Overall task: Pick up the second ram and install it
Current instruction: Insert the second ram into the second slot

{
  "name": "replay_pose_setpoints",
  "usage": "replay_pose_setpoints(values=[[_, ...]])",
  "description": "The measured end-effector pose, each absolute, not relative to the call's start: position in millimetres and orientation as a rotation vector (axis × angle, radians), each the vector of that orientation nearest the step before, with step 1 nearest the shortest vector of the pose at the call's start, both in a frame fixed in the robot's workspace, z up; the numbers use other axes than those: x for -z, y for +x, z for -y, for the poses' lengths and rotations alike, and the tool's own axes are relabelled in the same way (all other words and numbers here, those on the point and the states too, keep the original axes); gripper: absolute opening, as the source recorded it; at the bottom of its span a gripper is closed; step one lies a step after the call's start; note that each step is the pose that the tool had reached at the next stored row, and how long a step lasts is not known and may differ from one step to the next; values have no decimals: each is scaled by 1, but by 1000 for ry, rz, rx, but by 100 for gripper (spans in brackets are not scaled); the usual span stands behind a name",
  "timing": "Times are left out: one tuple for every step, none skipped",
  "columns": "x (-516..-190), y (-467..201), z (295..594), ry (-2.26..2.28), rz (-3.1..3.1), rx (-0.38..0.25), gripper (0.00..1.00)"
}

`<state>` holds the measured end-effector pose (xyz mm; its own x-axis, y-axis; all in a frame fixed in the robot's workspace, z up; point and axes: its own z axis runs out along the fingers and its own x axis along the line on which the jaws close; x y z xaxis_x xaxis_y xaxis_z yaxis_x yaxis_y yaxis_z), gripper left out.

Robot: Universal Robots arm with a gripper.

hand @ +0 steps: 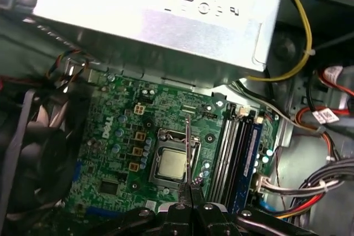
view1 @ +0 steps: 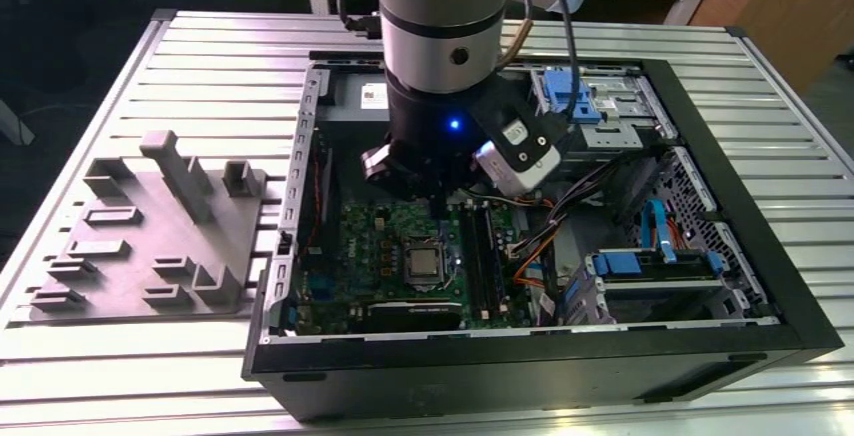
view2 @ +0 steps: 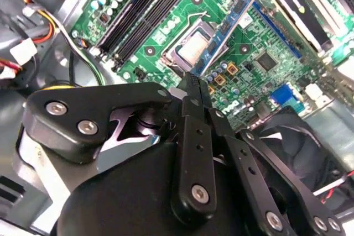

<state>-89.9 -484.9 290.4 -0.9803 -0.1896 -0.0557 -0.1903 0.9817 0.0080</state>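
Second ram point(view2: 227, 30): clamped edge-on in gripper point(view2: 191, 80) jaws, hung just beside memory slots point(hand: 238, 153), not seated. Judged carry-to-slot step; next move called for shifting over slot, aligning parallel.

Reaches straight down over the middle of the bench point(view1: 200, 66) with a silver arm point(view1: 441, 6) and a black wrist point(view1: 447, 131). Shows a small blue light on the wrist. Points the tool point(view1: 438, 208) downward. Presses the two black fingers point(view2: 193, 136) together at the tips, pinching a thin ram point(view2: 227, 31) by one end, seen edge-on in the first wrist view point(hand: 188, 147).
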Motion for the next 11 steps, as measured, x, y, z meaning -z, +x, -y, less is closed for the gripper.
replay_pose_setpoints(values=[[-290, -90, 485, -270, -3075, -20, 11], [-290, -90, 485, -246, -3077, -19, 11], [-289, -90, 485, -222, -3079, -18, 11], [-289, -90, 485, -198, -3080, -18, 11], [-289, -90, 485, -171, -3082, -17, 11], [-288, -90, 485, -147, -3083, -16, 11], [-288, -90, 485, -125, -3084, -16, 11], [-288, -90, 485, -108, -3084, -15, 11], [-288, -90, 485, -106, -3084, -15, 11], [-288, -90, 485, -106, -3084, -15, 11], [-288, -90, 485, -106, -3084, -15, 11]])
